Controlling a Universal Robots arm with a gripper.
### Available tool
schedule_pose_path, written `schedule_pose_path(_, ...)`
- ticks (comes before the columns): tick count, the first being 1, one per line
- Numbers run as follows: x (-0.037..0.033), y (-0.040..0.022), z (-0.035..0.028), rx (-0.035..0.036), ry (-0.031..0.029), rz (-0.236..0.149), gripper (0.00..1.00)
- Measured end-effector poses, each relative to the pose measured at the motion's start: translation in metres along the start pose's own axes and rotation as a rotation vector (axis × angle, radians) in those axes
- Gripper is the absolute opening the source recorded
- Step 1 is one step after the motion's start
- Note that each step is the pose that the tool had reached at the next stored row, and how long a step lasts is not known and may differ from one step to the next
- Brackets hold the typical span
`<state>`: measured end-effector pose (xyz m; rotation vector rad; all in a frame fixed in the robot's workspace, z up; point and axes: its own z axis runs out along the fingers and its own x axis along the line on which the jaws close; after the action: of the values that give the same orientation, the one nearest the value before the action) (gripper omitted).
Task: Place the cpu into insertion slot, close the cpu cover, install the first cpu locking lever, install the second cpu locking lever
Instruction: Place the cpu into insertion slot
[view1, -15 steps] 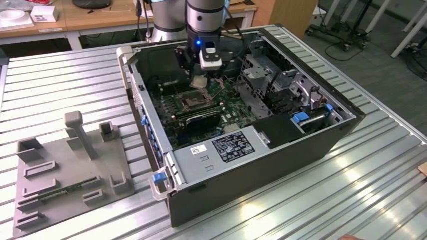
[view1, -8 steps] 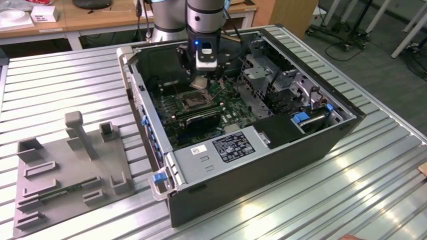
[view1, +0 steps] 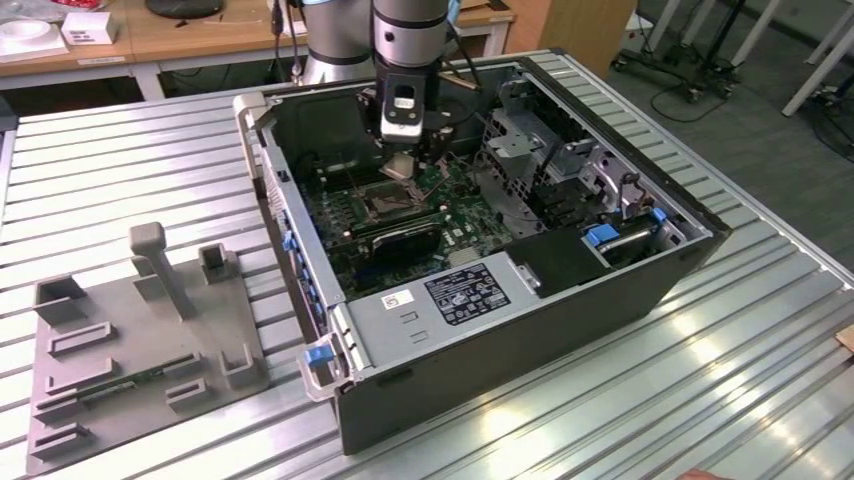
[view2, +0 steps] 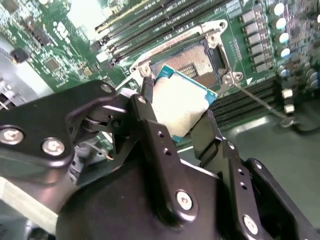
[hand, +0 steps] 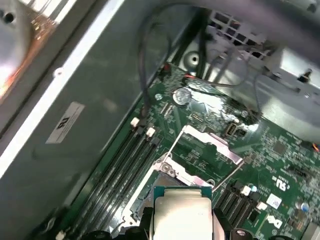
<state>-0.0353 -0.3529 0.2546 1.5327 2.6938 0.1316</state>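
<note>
My gripper (view2: 177, 106) is shut on the cpu (view2: 184, 102), a small square chip with a pale metal top and a teal edge. I hold it tilted just above the insertion slot (view2: 197, 57), whose dark centre lies bare inside a silvery rim. In the first wrist view the cpu (hand: 182, 217) hangs over the insertion slot (hand: 167, 175), and the cpu cover (hand: 210, 142) stands swung open beyond it. A thin wire locking lever (view2: 256, 101) sticks out beside the socket. In the exterior view the gripper (view1: 400, 168) is inside the computer case, over the insertion slot (view1: 380, 205).
The green motherboard (view1: 447, 215) lies in an open black computer case (view1: 534, 340) on a ribbed metal table. Long black memory slots (view2: 150, 25) run beside the socket. Drive cages (view1: 561, 170) stand on the exterior view's right. A grey fixture plate (view1: 134, 340) lies on its left.
</note>
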Motion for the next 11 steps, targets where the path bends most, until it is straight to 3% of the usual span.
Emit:
schedule_pose_path(3, 0.0001, -0.0002, 0.0003, -0.0002, -0.0033, 0.036, 0.54)
schedule_pose_path(9, 0.0001, -0.0002, 0.0003, 0.0021, -0.006, 0.036, 0.54)
schedule_pose_path(10, 0.0002, -0.0001, 0.0005, 0.0077, -0.0037, 0.037, 0.54)
schedule_pose_path(11, 0.0002, -0.0001, 0.0008, 0.0201, 0.0008, 0.037, 0.54)
